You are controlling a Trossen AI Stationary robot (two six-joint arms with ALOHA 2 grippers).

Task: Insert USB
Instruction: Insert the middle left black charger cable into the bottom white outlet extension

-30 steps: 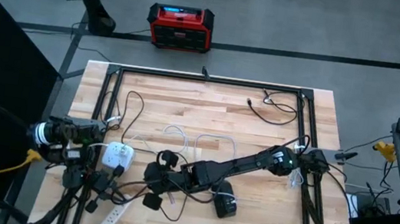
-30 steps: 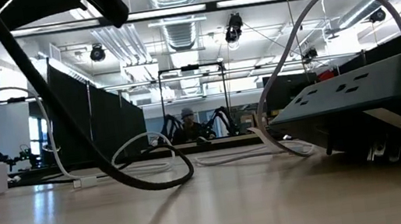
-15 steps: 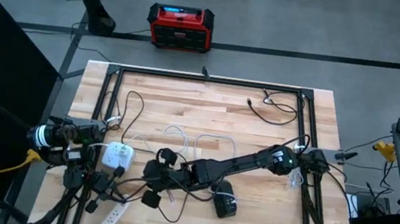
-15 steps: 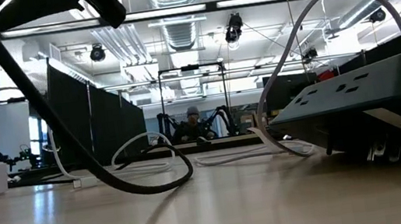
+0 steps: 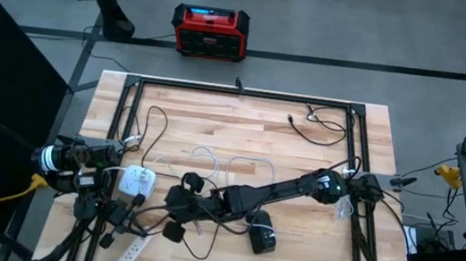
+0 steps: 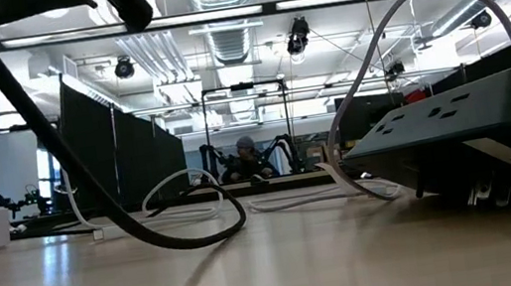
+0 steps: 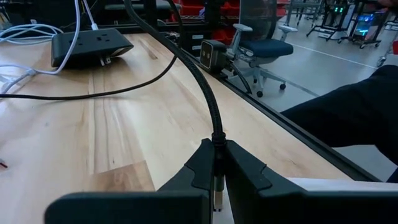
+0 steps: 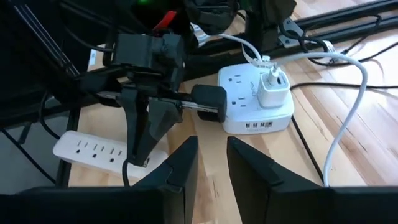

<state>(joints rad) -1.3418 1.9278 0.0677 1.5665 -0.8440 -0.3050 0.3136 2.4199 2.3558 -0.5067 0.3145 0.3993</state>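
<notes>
My left gripper (image 7: 216, 168) stands at the table's left edge (image 5: 115, 185) and is shut on the plug of a black USB cable (image 7: 202, 87). Beside it sits a white charging cube (image 8: 255, 106), with USB ports on its front face (image 8: 258, 126) and a white charger (image 8: 273, 87) plugged into its top. My right gripper (image 8: 211, 155) reaches across from the right to mid-table (image 5: 180, 203). It hovers open, facing the cube and the left gripper (image 8: 146, 134), with nothing between its fingers. My left gripper pinches the black cable's plug end (image 7: 216, 146) between its two fingers, which lie along it and point about level toward the table's right. The metal tip (image 7: 216, 200) shows far back between the fingers, pointing at the wrist. The cable rises away beyond the fingertips, slack.
A black power strip (image 5: 263, 234) lies right of centre and a white power strip (image 5: 128, 256) lies at the near left. White cables (image 5: 229, 162) and black cables (image 5: 314, 128) loop over the wooden table (image 5: 243, 123). A black frame rail (image 5: 242, 92) borders it.
The slack black cable hanging in the low view's foreground has swung a little to the left. Both grippers have stayed where they were.
</notes>
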